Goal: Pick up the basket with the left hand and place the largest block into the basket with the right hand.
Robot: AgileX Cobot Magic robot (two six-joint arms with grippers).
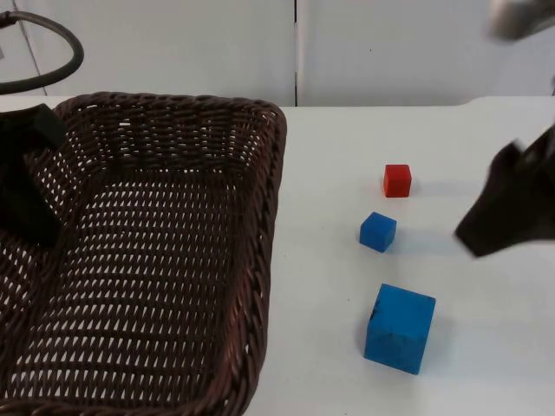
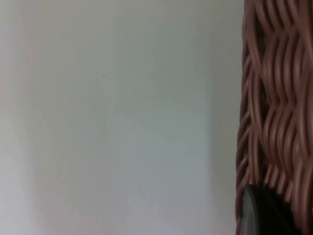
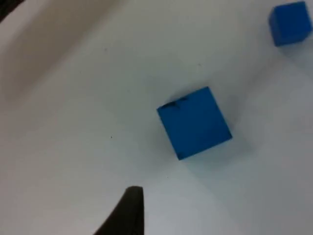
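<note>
On the white table (image 1: pixel 486 364), in your top view, the dark brown wicker basket (image 1: pixel 260 260) took up the left half, its long axis running from the partition wall (image 1: pixel 173 43) toward the camera, its open side facing up. The left gripper (image 1: pixel 26 173) sat at the basket's left wall, a black shape against the weave; you could not tell from this view whether its fingers were closed on the rim. Your left wrist view added the close detail: the woven wall (image 2: pixel 274 98) standing just beside bare table, with a black fingertip (image 2: pixel 266 210) against the weave, though the other finger was hidden, so the grip stayed uncertain. To the right of the basket, three blocks lay apart from one another: the small red block (image 1: pixel 397 180) farthest back, the small blue block (image 1: pixel 378 231) just nearer, and the large blue block (image 1: pixel 400 328) nearest the camera, resting flat and turned slightly off square to the table edge. The right gripper (image 1: pixel 507 212) hung above the table, right of the small blue block and clear of all three; its fingers could not be read. Your right wrist view showed what the top view could not: the large blue block (image 3: pixel 194 123) seen from above with one black fingertip (image 3: pixel 128 210) well apart from it, and the small blue block (image 3: pixel 290 23) beyond.
</note>
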